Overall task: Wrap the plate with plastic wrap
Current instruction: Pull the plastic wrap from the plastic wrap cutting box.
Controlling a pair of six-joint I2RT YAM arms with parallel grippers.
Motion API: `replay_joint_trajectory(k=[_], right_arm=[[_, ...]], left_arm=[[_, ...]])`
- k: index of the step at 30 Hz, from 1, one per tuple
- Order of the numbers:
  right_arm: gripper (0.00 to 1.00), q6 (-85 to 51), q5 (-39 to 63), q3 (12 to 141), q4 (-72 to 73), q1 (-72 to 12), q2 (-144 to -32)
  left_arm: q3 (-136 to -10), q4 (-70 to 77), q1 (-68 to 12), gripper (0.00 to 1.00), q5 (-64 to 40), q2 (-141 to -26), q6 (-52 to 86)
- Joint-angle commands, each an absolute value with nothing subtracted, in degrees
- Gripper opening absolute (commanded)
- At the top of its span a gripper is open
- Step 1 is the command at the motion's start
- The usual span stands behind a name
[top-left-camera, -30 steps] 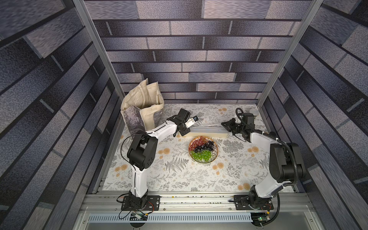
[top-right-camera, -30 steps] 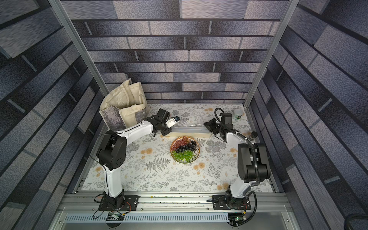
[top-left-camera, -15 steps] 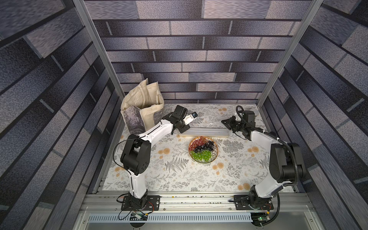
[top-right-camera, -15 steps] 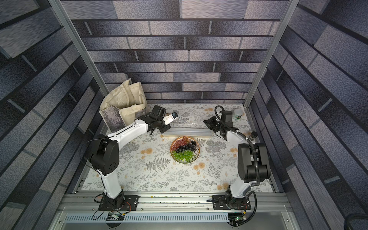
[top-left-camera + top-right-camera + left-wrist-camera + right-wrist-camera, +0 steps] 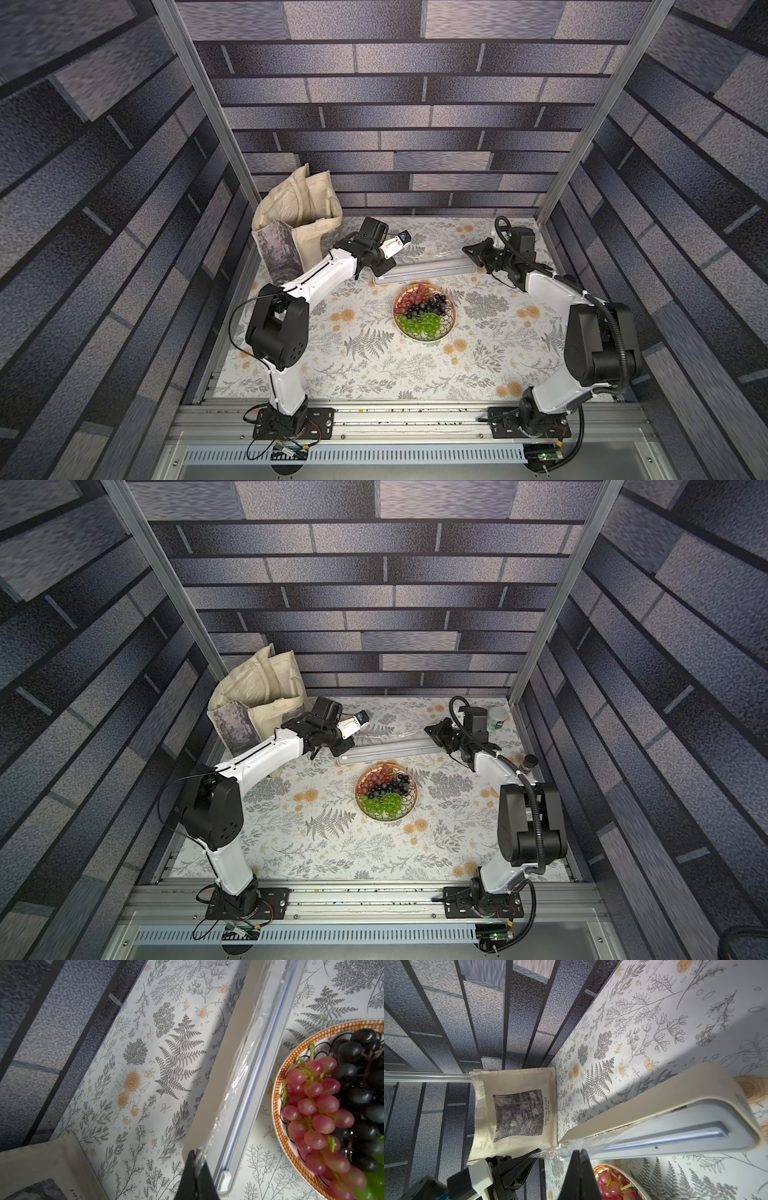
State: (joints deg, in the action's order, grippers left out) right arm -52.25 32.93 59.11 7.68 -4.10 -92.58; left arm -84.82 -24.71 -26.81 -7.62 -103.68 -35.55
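Dispenser box [image 5: 424, 272] behind plate [image 5: 452, 322]; tote bag [image 5: 299, 224] back-left.

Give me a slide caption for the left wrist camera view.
Left gripper pinches plastic wrap at the dispenser box end, beside the plate of red and dark grapes.

The round, shallow plate [image 5: 449, 323] with a woven gold-tan rim and a dark line pattern on white sits flat near the middle of the table. It carries red grapes [image 5: 409, 298] on its far left part, dark purple grapes [image 5: 431, 305] across the middle and green grapes [image 5: 420, 325] on the near side. Just beyond its far rim, close but apart in the left wrist view, hangs the long, narrow cream-and-grey dispenser box [image 5: 424, 272], tilted and crosswise, with a pale blue rail along its grey face. The thin, clear, glossy plastic wrap [image 5: 239, 1076] rises crinkled from the box's long slot as a narrow strip along its length, and does not reach the plate.
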Motion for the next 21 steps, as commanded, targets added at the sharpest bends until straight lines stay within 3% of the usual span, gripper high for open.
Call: replay_joint_trajectory(k=[1, 21], right_arm=[[0.0, -52.1, 33.99, 63.12, 9.23, -3.47, -89.7], [0.0, -52.93, 35.54, 70.33, 8.0, -3.07, -88.16]], left_arm=[[-87.85, -25.81, -26.03, 0.0, -9.48, -99.85, -33.93], [-97.09, -30.34, -25.31, 0.0, -10.11, -100.03, -33.66]])
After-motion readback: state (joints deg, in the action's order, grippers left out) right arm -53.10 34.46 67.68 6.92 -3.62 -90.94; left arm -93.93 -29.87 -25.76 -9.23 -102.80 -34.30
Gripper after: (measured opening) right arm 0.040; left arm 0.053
